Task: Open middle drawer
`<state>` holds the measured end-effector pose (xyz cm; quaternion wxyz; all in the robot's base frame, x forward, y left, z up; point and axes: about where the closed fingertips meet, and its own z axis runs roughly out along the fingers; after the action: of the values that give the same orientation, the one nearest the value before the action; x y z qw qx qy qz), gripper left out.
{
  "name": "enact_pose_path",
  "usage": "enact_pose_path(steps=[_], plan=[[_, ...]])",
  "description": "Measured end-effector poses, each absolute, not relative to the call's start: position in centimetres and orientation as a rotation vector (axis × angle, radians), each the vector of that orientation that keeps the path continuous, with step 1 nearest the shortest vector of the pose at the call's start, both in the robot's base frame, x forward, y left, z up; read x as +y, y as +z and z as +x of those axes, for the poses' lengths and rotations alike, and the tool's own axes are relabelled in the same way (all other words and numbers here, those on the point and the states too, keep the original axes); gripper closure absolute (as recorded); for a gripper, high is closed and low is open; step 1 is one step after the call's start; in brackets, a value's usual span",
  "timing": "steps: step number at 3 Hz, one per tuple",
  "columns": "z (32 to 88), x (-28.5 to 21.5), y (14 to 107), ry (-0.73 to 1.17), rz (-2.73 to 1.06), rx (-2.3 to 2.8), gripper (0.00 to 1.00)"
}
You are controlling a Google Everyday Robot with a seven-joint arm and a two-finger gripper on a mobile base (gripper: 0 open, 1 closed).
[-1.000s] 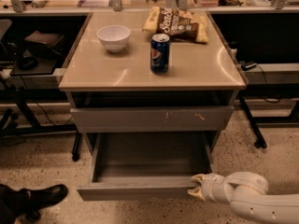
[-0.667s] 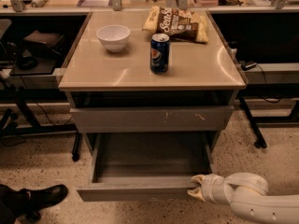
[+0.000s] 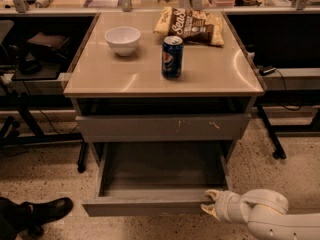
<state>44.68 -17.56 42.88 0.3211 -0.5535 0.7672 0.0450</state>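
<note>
Middle drawer (image 3: 160,171) stands pulled well out, below the scratched drawer face (image 3: 160,127). Gripper (image 3: 209,203) sits low at its front right corner, against the lip, which I judge the natural spot to pull from. Clamped or loose: cannot tell. Can (image 3: 172,56), bowl (image 3: 123,39) and chip bag (image 3: 192,26) sit on the top, clear of the drawer's path.

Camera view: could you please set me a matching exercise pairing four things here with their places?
Things:
1. bowl
2. can
3. chip bag
4. gripper

Places:
A. at the right front corner of the pulled-out middle drawer
B. lying flat at the back of the tabletop
C. on the tabletop's left part
D. upright near the tabletop's middle

Pairs: 1-C, 2-D, 3-B, 4-A
</note>
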Motion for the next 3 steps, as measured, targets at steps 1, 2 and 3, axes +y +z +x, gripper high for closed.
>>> enact_pose_path(steps=[1, 2, 3], plan=[[43.3, -18.3, 43.0, 0.115, -1.434, 2.001, 1.0], [43.4, -18.2, 43.2, 0.115, -1.434, 2.001, 1.0], [42.3, -18.7, 43.2, 0.116, -1.423, 1.992, 1.0]])
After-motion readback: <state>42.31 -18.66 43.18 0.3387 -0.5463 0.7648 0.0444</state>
